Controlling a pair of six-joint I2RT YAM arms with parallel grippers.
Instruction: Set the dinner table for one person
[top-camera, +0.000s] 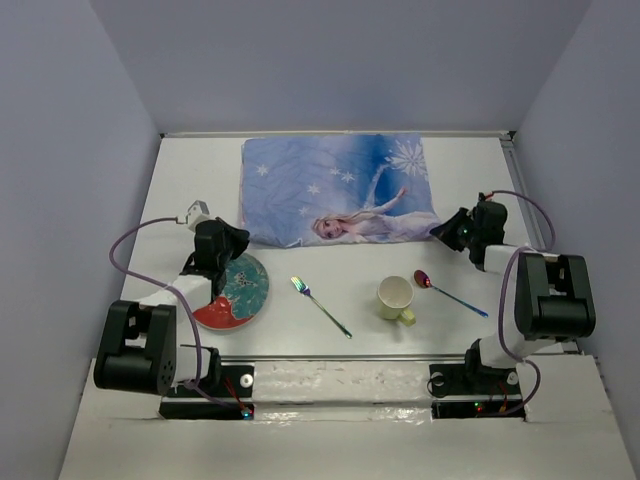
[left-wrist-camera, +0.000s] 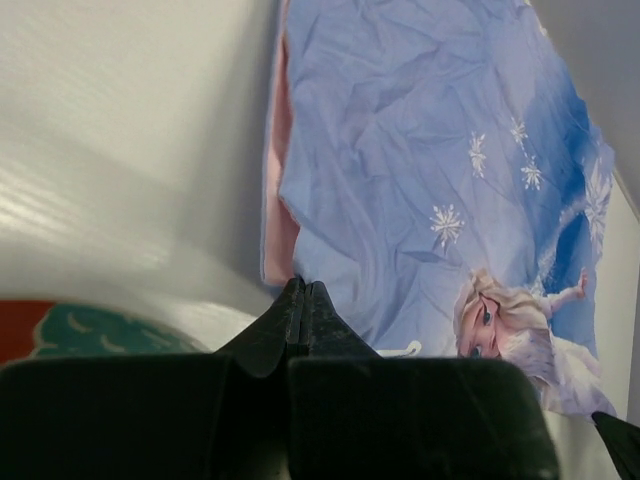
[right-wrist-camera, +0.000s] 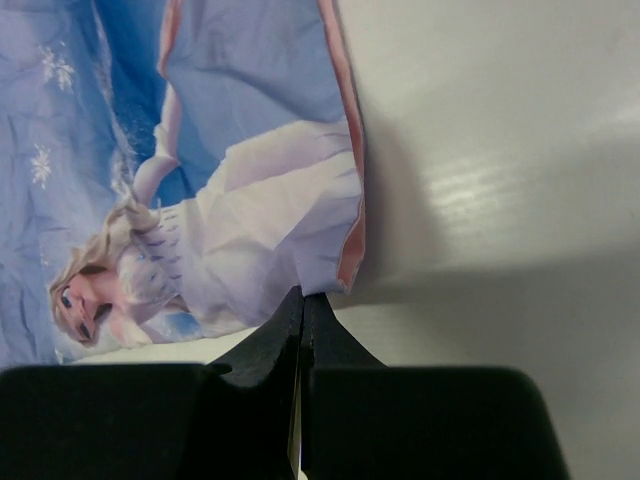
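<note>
The white dinner table carries a blue cartoon-printed placemat at the back middle. My left gripper is shut on the placemat's near-left corner; in the left wrist view its tips meet right at the cloth, whose pink underside shows. My right gripper is shut on the near-right corner, and in the right wrist view that corner of the placemat stands lifted at the tips with a shadow under it.
A red and teal plate lies under the left arm, its rim in the left wrist view. A shiny fork, a pale yellow cup and a spoon lie along the near side. Grey walls enclose the table.
</note>
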